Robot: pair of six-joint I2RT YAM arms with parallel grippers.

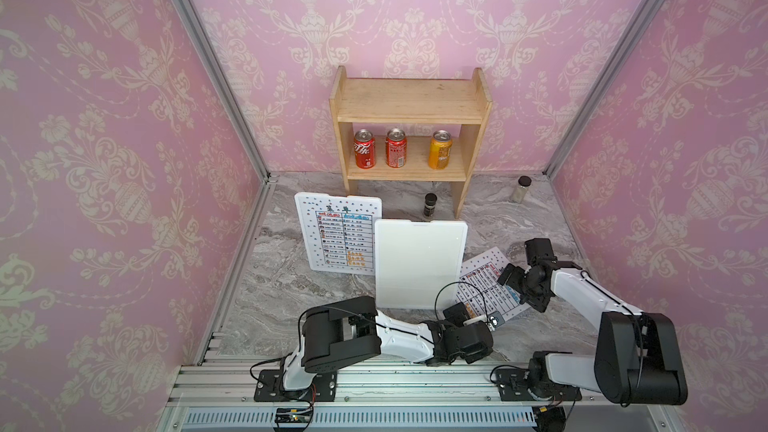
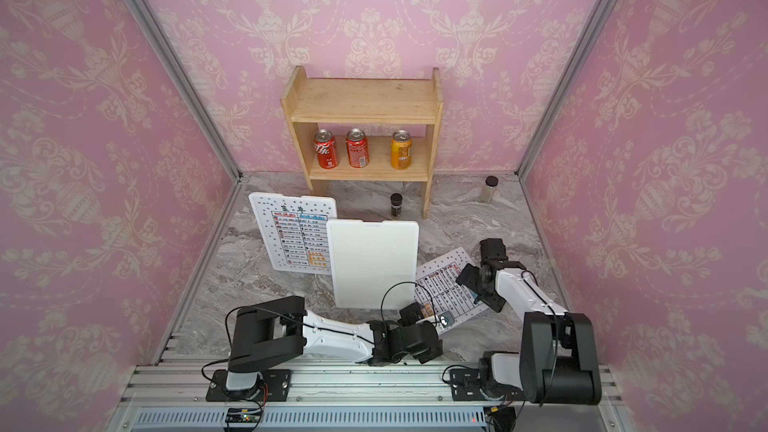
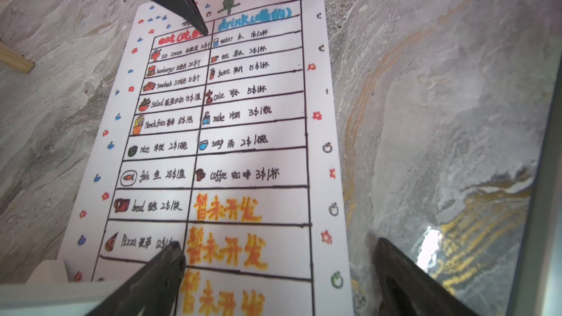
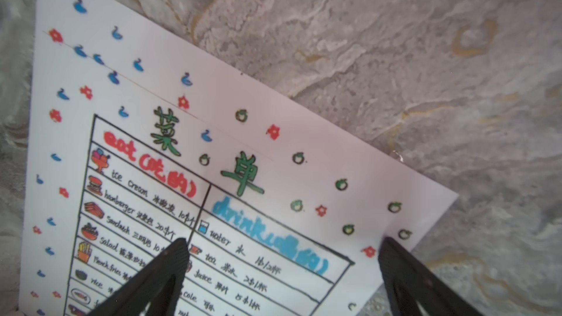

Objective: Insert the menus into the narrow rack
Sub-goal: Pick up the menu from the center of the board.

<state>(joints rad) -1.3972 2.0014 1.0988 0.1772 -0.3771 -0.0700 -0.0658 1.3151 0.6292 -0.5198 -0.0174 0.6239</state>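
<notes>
Marbled grey desk (image 3: 425, 117) holds a flat menu (image 3: 243, 147). I see left tool (image 3: 279, 247) and right tool (image 4: 282, 243) spread wide over it, empty.

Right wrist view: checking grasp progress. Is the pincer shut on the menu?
No, the right pincer stands wide open over the lying menu.

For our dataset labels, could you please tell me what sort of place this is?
Probably a mock café corner in a robot test cell: wallpaper panels in a metal frame, a shelf of drink cans, a hand-drawn menu.
</notes>
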